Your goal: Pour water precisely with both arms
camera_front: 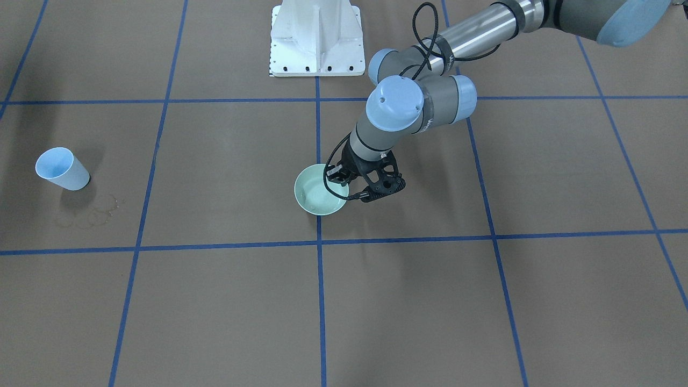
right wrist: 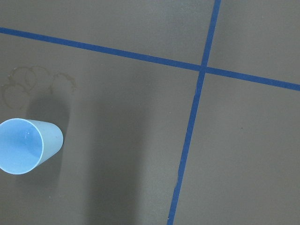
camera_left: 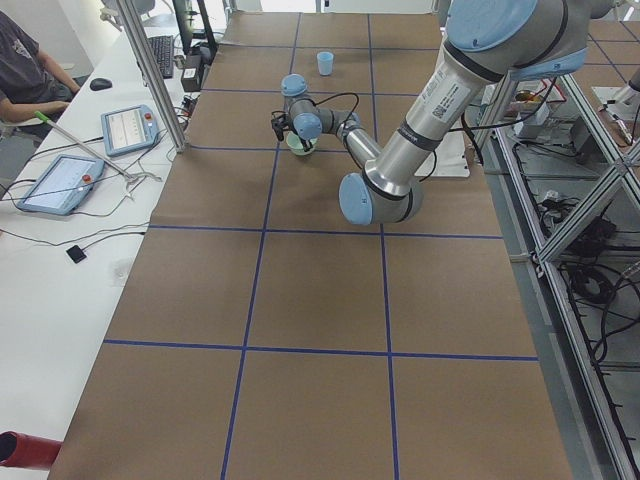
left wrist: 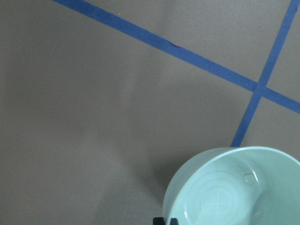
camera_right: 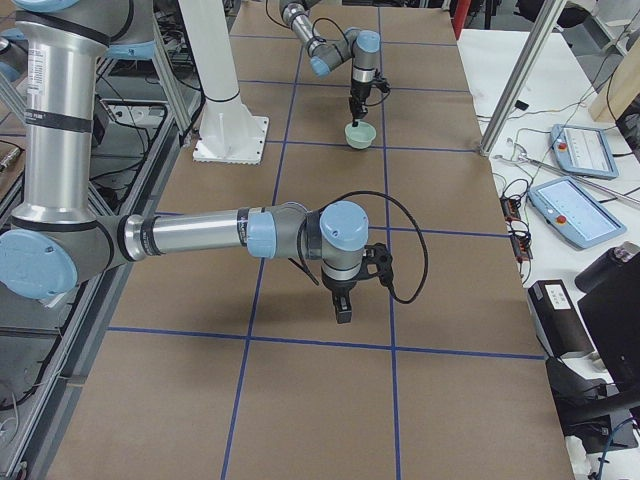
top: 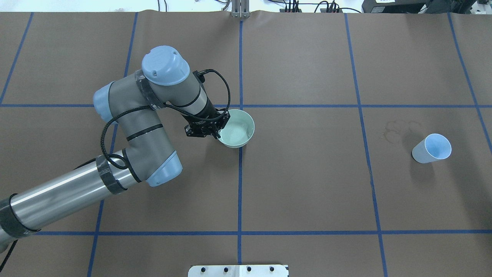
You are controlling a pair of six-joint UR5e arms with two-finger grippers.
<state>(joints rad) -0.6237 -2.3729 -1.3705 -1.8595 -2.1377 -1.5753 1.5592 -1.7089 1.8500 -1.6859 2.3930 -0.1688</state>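
Brown-papered table [top: 307, 184] at whose centre the left arm [top: 146, 127] sets its left gripper [top: 217, 130] at the rim of the mint bowl [top: 235, 144] holding the water [left wrist: 220, 201] — likely to tip it toward the blue cup [top: 430, 149] far right, while the right gripper [camera_right: 343, 310] hangs above the table — the left one's jaws are closed; whether the right one's are apart or closed I cannot tell.

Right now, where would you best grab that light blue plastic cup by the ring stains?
Pinch the light blue plastic cup across its side wall, probably coming in from the side: it stands upright, mouth up, narrowing towards its base.
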